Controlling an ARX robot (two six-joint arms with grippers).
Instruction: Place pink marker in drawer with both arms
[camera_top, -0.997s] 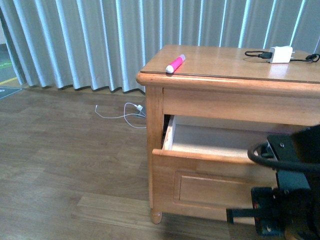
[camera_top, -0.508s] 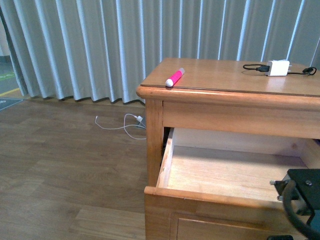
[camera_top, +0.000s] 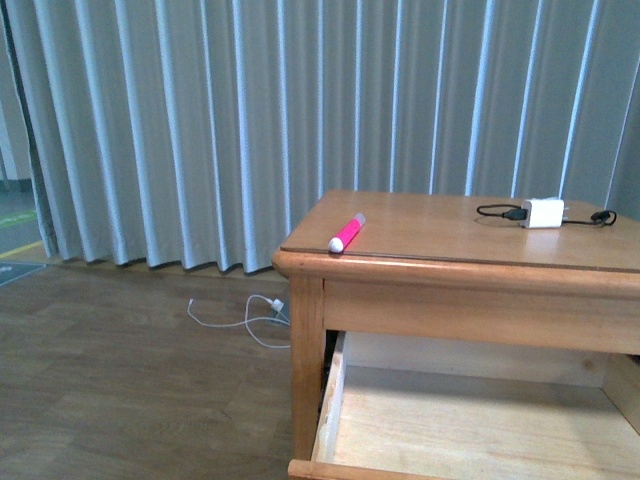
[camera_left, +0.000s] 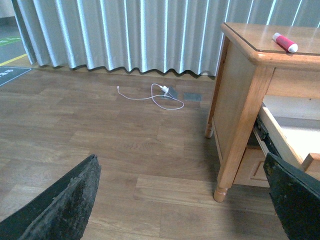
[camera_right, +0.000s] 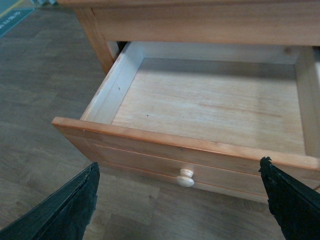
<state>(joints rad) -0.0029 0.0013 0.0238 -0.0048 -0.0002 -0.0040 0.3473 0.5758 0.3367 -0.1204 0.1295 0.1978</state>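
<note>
on the tabletop (camera_top: 452, 238), marker (camera_top: 346, 233) far from jaws

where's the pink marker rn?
Front view: the pink marker lies on the cabinet top near its front left corner, well left of the white charger, above the open drawer, not in it.

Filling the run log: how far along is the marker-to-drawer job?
Done: the drawer is pulled open, its inside bare. In hand: nothing; the left gripper and right gripper are both open and empty. Left: the pink marker lies on the nightstand top, to be picked up and dropped in.
</note>
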